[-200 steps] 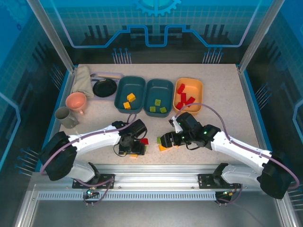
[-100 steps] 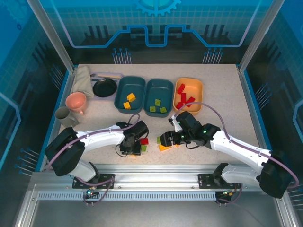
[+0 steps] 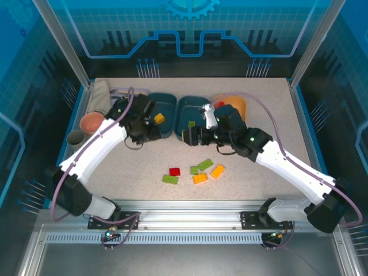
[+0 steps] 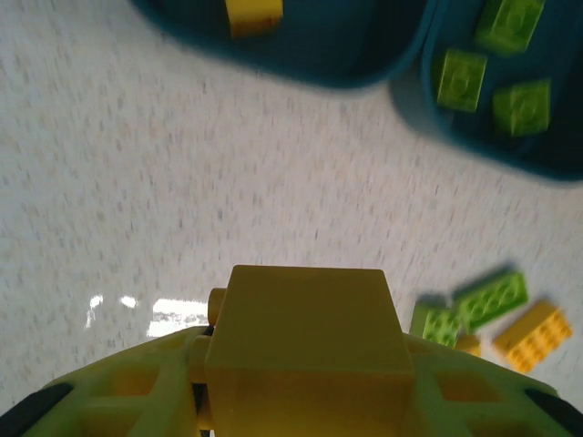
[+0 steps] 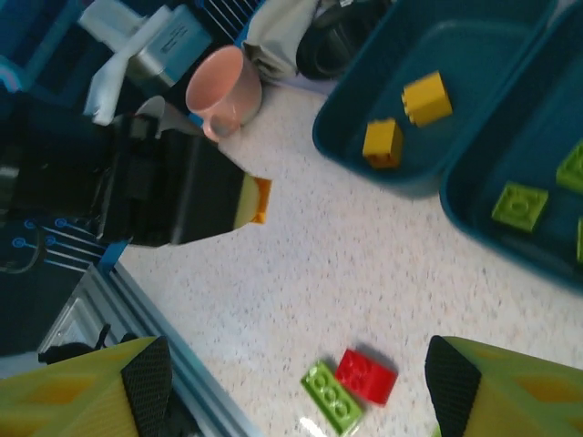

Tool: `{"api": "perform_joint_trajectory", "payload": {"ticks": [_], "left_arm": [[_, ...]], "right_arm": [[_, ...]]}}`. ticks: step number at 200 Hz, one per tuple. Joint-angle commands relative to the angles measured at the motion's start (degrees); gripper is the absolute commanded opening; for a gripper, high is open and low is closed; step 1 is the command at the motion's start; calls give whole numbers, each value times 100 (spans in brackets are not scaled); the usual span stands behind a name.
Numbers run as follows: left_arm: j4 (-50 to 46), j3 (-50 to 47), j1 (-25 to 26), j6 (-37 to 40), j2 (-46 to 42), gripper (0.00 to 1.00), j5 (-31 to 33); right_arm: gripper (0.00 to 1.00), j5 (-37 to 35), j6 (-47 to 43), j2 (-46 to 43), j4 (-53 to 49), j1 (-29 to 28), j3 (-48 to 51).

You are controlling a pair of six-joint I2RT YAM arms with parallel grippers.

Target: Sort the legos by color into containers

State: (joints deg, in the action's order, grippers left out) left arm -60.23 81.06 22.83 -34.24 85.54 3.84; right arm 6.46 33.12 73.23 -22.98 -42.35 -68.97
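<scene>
Nearest the arm bases, the unsorted legos sat loose on the table (image 3: 115,172): a red brick (image 3: 174,171) right beside a green brick (image 3: 169,179). Just to their right were two more greens (image 3: 204,166) and two orange-yellow ones (image 3: 217,171).

Further in, my left gripper (image 3: 148,132) was clamped on a yellow brick (image 4: 305,332), holding it clear of the table just short of the near rim of the left teal bin (image 3: 167,106). From the right wrist cam I could see that same brick poking out of the dark gripper body. My right gripper (image 5: 296,378) hung with its fingers (image 5: 146,373) spread wide and nothing between them. It was by the near edge of the middle teal bin (image 3: 192,109), and its camera looked back down at the red and green pair.

Behind that, the left teal bin had two yellow bricks (image 5: 383,141) in it, and the middle one had green bricks (image 4: 460,77) only. The orange bin (image 3: 240,106) on the right was mostly hidden behind my right arm, with a bit of red (image 3: 218,104) showing in it.

Off at the left edge stood the grey cup (image 3: 75,138) and, a bit further back, the pink cup (image 3: 91,122)
</scene>
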Motion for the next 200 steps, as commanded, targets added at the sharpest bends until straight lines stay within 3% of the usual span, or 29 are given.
{"api": "perform_joint_trajectory", "payload": {"ticks": [1, 54, 108, 156, 200], "left_arm": [[-246, 712, -327, 434, 849, 36, -279], [-122, 2158, -657, 169, 2766, 35, -685], [-228, 3105, -745, 23, 4014, 36, -725], [-290, 3171, -749, -38, 4435, 39, -700], [-329, 3227, -745, -30, 4331, 58, -617]], "right_arm": [[76, -5, -288, 576, 11, 197, -635], [76, 411, -42, 1354, -15, 607, -1095], [76, 585, 56, 1557, 37, 846, -953], [76, 628, 151, 1672, 14, 956, -832], [75, 432, 28, 1757, -287, 939, -802]]}}
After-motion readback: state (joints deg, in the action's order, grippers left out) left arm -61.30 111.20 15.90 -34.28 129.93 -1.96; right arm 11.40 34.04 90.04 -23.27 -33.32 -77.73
